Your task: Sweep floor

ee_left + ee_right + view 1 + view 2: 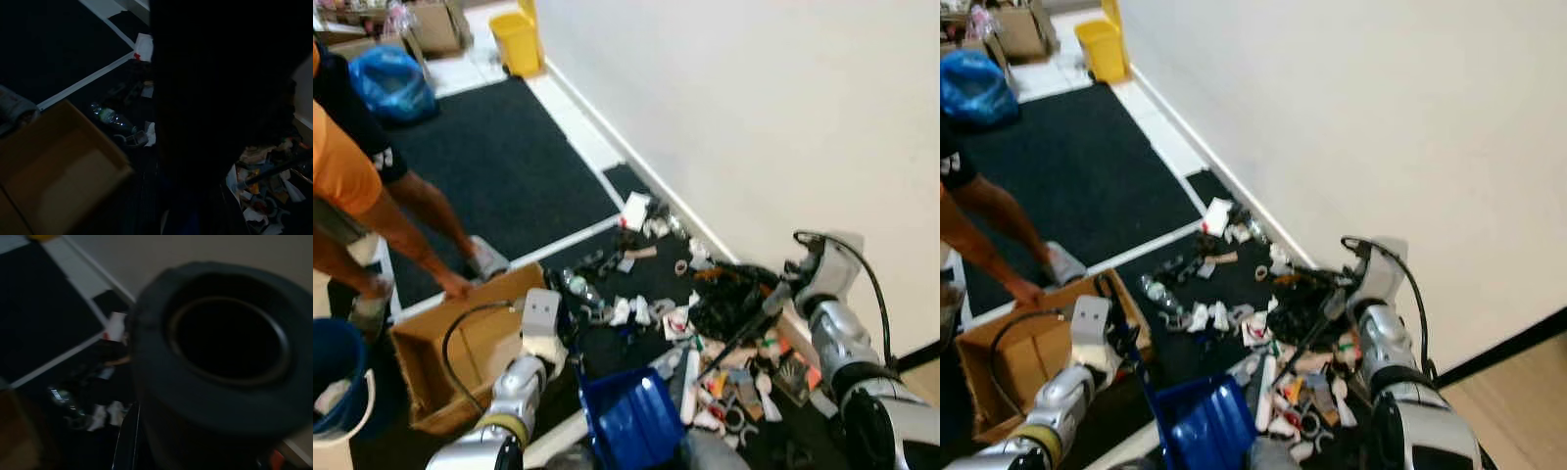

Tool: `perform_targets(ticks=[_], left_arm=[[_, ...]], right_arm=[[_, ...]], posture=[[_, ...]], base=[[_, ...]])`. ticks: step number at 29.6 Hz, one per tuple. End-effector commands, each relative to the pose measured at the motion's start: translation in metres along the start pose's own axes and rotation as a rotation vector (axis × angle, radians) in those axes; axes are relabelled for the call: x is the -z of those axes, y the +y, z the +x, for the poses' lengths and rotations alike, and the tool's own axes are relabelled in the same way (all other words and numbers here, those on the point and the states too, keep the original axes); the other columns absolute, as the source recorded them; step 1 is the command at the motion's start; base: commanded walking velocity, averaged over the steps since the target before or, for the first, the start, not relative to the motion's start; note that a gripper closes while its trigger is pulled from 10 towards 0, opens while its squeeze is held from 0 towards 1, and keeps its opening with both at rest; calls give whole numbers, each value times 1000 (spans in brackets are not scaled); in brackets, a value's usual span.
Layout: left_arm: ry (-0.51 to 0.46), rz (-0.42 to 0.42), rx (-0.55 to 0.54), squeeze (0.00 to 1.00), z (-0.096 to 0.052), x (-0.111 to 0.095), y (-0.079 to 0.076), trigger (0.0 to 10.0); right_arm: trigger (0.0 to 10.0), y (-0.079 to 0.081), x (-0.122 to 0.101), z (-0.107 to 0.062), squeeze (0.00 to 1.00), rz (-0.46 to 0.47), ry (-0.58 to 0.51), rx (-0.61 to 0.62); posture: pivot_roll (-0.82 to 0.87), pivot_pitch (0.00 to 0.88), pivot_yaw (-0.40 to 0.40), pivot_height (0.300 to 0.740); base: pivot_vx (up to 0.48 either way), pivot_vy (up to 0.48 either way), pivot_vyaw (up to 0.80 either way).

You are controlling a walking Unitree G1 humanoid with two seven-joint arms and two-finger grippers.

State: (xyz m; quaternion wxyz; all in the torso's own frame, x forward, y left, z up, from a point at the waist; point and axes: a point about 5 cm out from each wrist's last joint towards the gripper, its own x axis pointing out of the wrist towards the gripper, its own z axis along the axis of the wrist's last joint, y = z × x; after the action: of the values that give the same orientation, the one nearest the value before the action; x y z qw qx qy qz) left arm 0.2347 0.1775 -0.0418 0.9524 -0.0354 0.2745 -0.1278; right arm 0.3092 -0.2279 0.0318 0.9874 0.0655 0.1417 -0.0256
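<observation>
Yellow bin (517, 41) far off; blue bag (389, 82) (left); cardboard box (470, 352) near.

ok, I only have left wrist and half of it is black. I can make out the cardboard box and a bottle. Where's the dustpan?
Observer: The blue dustpan is low, just ahead of the robot, right of the cardboard box.
Operator: Anyone near the box?
Observer: Yes, a person's hand is at its far rim.
Operator: And the broom?
Observer: Its whitish head sits at the edge of the litter, just right of the dustpan.
</observation>
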Motion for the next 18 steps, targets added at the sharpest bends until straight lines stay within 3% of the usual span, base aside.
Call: perform_targets(ticks=[1, 4, 5, 7, 10, 17, 18], left_arm=[[77, -28, 50, 0, -3, 18, -10, 10000], [92, -13, 56, 0, -4, 20, -10, 10000], [92, -13, 56, 0, -4, 20, -10, 10000], [102, -6, 56, 0, -5, 21, -9, 10000], [106, -3, 55, 0, -6, 22, -8, 10000], [118, 8, 66, 0, -6, 22, -8, 10000], [106, 4, 67, 0, -5, 19, -6, 10000]], right_arm=[[10000, 6, -1, 0, 0, 24, -26, -57], [10000, 23, -16, 2, 0, 120, -141, -255], [10000, 23, -16, 2, 0, 120, -141, -255], [10000, 24, -42, 4, 0, 198, -282, -314], [10000, 21, -51, 5, 0, 212, -323, -310], [10000, -3, -64, 9, 0, 50, -275, -155], [10000, -15, -71, 8, 0, 31, -286, -110]], posture=[[151, 0, -45, 740], [151, 0, -45, 740], [151, 0, -45, 740], [145, 0, -44, 740], [145, 0, -44, 740], [131, 0, -43, 740], [128, 0, -42, 740]], base=[[0, 0, 0], [0, 0, 0], [0, 0, 0], [0, 0, 0], [0, 0, 0], [0, 0, 0], [0, 0, 0]])
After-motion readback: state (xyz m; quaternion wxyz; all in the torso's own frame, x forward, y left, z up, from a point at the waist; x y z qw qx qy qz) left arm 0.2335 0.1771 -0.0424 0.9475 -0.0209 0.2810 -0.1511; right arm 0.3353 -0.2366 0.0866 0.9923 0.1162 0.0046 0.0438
